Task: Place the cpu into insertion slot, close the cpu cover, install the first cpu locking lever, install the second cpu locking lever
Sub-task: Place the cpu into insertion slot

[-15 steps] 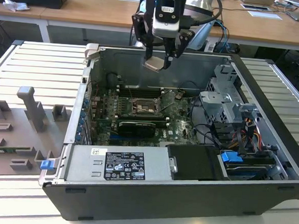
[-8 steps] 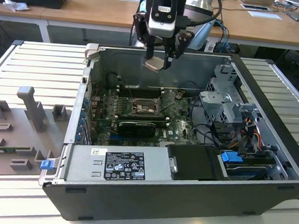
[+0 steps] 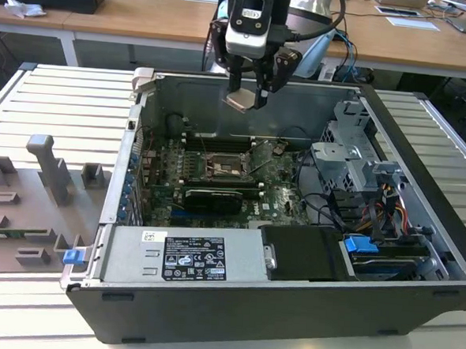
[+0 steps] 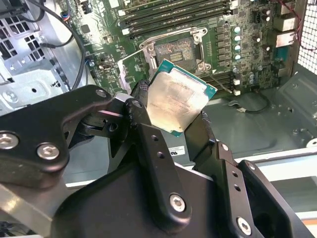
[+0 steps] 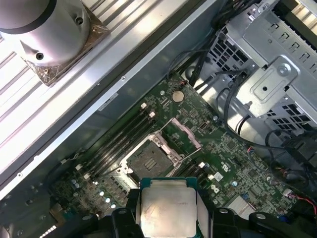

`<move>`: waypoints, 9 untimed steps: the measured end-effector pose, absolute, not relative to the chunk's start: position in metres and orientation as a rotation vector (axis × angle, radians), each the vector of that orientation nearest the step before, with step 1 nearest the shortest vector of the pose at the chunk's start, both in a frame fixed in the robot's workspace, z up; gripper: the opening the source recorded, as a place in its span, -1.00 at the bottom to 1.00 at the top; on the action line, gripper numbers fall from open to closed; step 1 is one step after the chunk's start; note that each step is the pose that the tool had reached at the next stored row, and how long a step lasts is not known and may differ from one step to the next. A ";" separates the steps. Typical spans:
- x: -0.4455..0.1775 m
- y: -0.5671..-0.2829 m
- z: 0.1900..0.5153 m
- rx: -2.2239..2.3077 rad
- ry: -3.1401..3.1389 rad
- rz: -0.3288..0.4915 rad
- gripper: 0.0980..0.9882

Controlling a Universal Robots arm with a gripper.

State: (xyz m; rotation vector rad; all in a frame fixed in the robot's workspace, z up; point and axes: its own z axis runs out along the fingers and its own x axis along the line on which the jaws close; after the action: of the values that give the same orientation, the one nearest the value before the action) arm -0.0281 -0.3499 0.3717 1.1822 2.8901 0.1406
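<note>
Gripper (image 3: pixel 248 92) clamped on the cpu (image 4: pixel 178 99) by its edges; chip tilted, in air over the open case (image 3: pixel 208 315). Below on the board, slot (image 5: pixel 148 161) bare, cover (image 5: pixel 188 135) swung up beside it. Case on desk (image 3: pixel 55 100).

cpu (image 4: pixel 176 101): pale silver-beige top, green rim. board (image 4: pixel 257 69): green. insertion slot (image 4: pixel 176 49): brownish-gold field.

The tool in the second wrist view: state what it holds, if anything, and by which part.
The cpu, pinched at two opposite edges by the tool.
</note>
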 end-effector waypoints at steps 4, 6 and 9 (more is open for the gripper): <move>-0.028 -0.350 0.371 1.265 2.852 0.140 -0.01; -0.028 -0.350 0.371 1.286 2.842 0.140 -0.01; -0.028 -0.350 0.371 1.327 2.821 0.139 -0.01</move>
State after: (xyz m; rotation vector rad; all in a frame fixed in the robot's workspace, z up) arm -0.0281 -0.3499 0.3712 1.3273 2.8213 0.1389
